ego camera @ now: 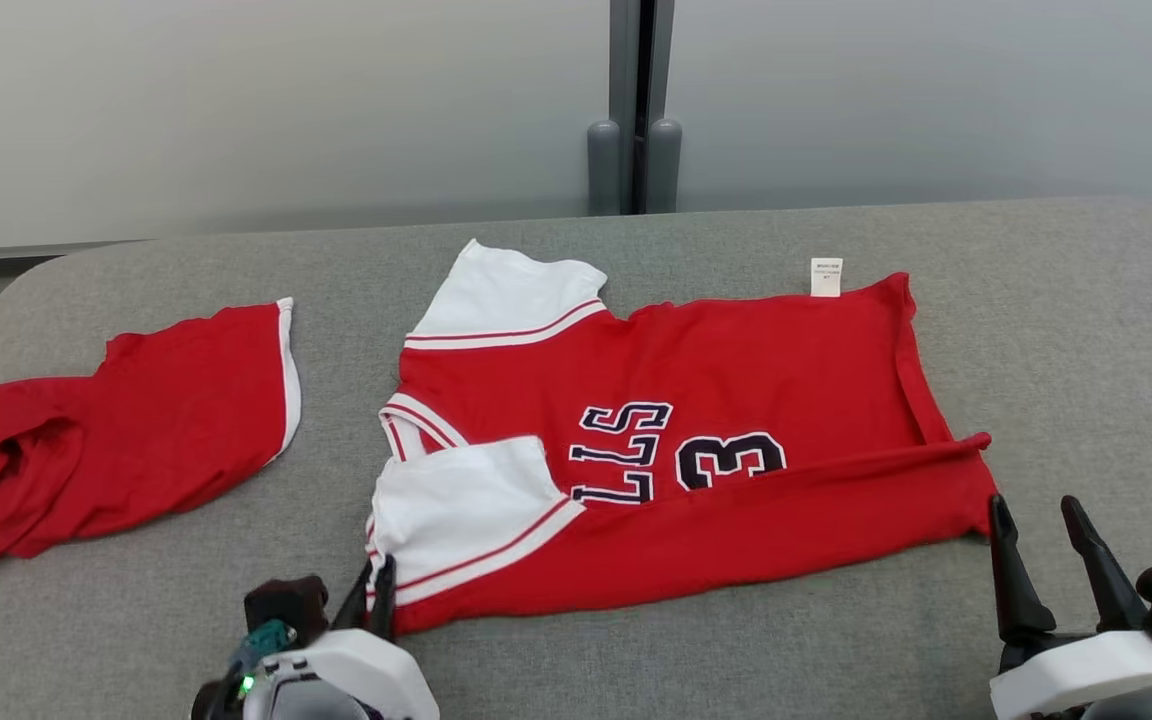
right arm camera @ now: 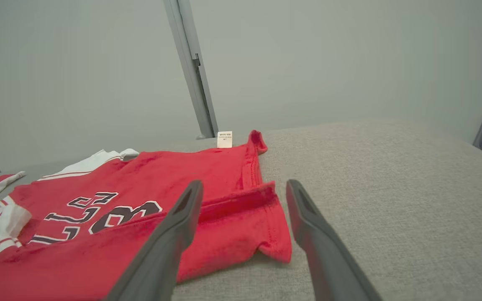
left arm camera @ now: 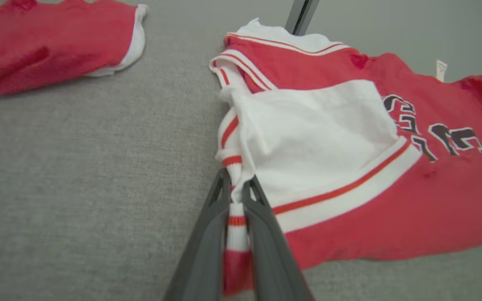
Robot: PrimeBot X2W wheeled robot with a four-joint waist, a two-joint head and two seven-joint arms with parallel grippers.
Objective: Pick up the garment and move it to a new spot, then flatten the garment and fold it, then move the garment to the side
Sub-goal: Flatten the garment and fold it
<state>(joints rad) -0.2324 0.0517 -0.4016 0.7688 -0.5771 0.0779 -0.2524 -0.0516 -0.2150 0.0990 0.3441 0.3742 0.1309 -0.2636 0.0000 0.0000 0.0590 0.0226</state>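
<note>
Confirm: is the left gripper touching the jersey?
Touching. In the left wrist view the left gripper has fingers closed on the striped sleeve edge of the jersey, fabric pinched between them.

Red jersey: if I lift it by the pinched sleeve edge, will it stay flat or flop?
Probably floppy: the red jersey lies in soft folds and bunches in the left gripper. Likely light: thin cloth. Its far end may drag on the grey surface.

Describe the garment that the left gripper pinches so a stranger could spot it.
On the grey fabric-covered table lie two red garments. It is the one in the middle, a red cloth jersey with white sleeves, its near sleeve edge pinched by the left gripper. Unlike the plain red garment with white trim to its left, it carries dark lettering and a number 3.
</note>
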